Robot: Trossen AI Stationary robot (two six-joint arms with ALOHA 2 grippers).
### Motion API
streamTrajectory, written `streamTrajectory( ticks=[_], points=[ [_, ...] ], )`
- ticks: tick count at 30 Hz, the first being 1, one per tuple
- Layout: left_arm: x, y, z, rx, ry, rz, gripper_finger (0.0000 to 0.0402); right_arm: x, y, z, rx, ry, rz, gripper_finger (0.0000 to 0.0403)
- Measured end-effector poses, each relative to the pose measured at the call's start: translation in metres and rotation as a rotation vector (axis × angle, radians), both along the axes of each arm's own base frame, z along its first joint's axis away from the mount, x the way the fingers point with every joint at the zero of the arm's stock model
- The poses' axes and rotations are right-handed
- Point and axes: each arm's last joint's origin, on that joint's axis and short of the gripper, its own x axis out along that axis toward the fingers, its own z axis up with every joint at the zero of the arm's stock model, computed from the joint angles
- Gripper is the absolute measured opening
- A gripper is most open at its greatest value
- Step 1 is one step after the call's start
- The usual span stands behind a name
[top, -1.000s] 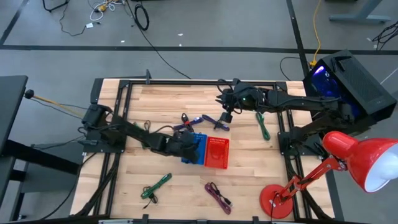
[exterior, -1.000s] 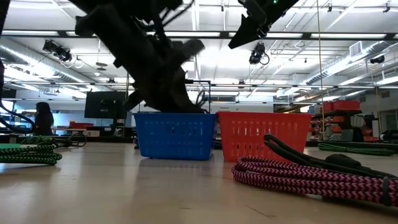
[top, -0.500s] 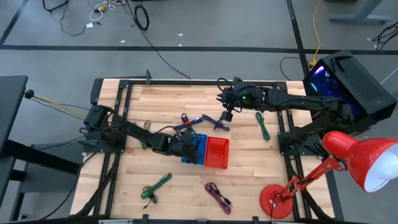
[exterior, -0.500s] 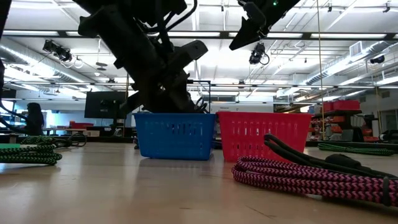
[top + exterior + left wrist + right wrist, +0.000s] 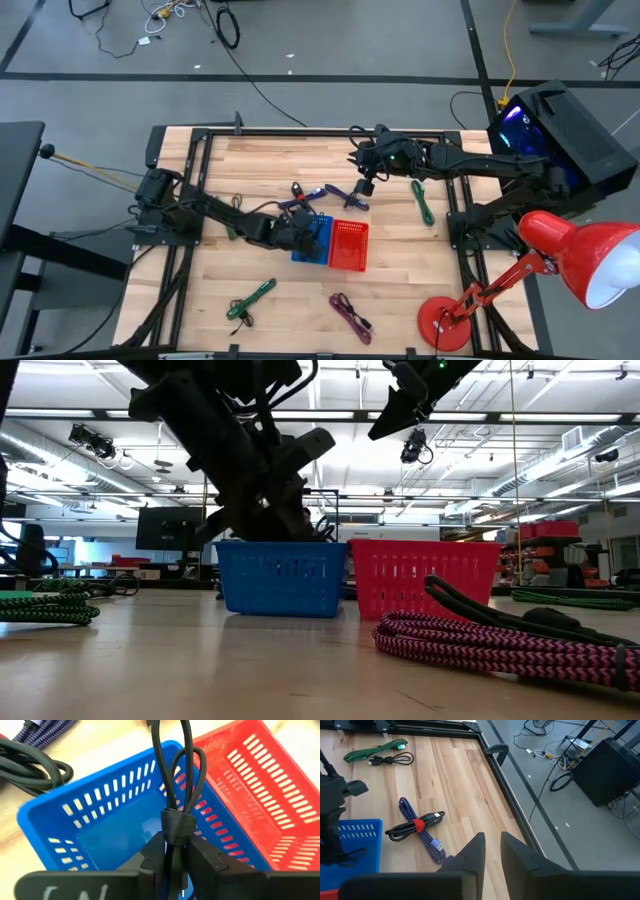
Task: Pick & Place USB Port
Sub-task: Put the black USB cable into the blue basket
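- The left gripper (image 5: 172,851) is hanging over the blue basket (image 5: 107,827), its jaws clenched on a bundled black cable (image 5: 175,785) that is wrapped by a dark strap.
- The cable's loops are dangling above the basket's open interior; in the low view the left gripper (image 5: 275,490) is sitting just above the blue basket's (image 5: 282,577) rim.
- The red basket (image 5: 349,244) is standing right beside the blue basket (image 5: 318,236), seemingly touching it, near the middle of the table (image 5: 260,165).
- The right gripper (image 5: 364,186) is hovering over the far part of the table, its jaws slightly parted and grasping nothing.
- Below it, a black cable with a red tie (image 5: 415,826) is lying across a purple cable (image 5: 422,834).
- A green cable (image 5: 250,297) and a pink-and-black cable (image 5: 350,316) are lying on the near side of the table, well apart from the baskets.
- A red lamp (image 5: 560,262) is standing at the table's near right corner.
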Motion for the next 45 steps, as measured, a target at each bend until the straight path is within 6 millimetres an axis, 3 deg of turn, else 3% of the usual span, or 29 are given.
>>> streamTrajectory(
  ticks=[10,24,32,37,42,45],
  points=[
    [0.005,0.000,0.004,-0.012,-0.057,-0.027,0.0086,0.000,0.000,0.000,-0.001,0.001,0.001,0.0062],
    [0.008,0.013,0.005,-0.005,-0.051,-0.032,0.0194,0.000,0.000,-0.001,-0.018,0.016,0.014,0.0062],
    [0.006,0.037,0.032,0.133,-0.074,-0.113,0.0203,-0.009,-0.006,-0.010,0.025,0.128,-0.026,0.0062],
    [-0.018,0.055,0.047,0.316,0.128,-0.090,0.0194,-0.015,-0.005,-0.022,0.078,0.201,-0.062,0.0062],
    [-0.077,0.078,0.048,0.382,0.525,0.177,0.0184,-0.023,-0.003,-0.044,0.111,0.237,-0.084,0.0062],
    [-0.109,0.081,0.047,0.333,0.625,0.322,0.0182,-0.026,-0.002,-0.058,0.124,0.238,-0.095,0.0062]
  ],
)
